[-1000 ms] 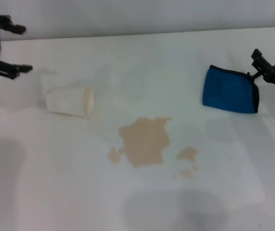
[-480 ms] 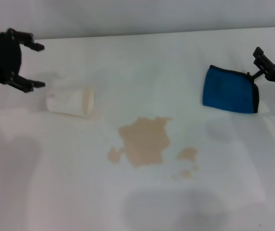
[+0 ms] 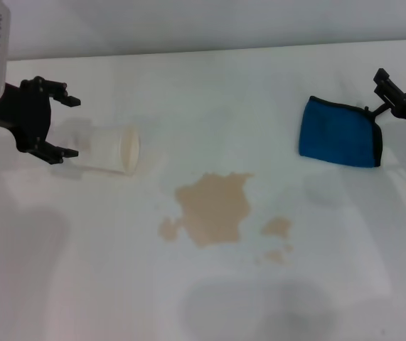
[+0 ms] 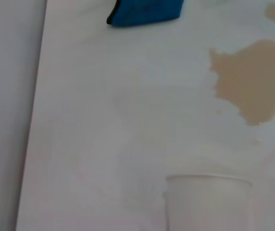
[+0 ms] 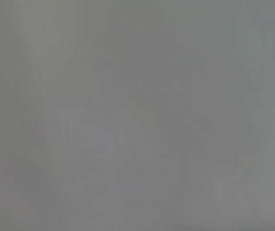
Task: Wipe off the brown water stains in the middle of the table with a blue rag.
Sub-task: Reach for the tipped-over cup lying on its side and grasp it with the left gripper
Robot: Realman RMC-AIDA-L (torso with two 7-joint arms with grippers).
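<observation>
The brown water stains (image 3: 213,207) lie in the middle of the white table (image 3: 210,92), a large patch with small spots (image 3: 277,227) beside it. The blue rag (image 3: 338,133) with black edging lies flat at the right. My right gripper (image 3: 400,78) sits open just right of the rag, by its black loop tab, holding nothing. My left gripper (image 3: 73,126) is open at the closed end of a tipped white paper cup (image 3: 114,149). The left wrist view shows the cup's rim (image 4: 207,183), the stain (image 4: 253,79) and the rag (image 4: 147,12). The right wrist view shows only grey.
The paper cup lies on its side, left of the stains, its mouth facing them. The table's far edge (image 3: 210,50) meets a grey wall. Bare tabletop lies between the rag and the stains.
My left gripper has moved right and down, from the far left edge to the closed end of the cup. The right gripper, rag, cup and stains have not moved.
</observation>
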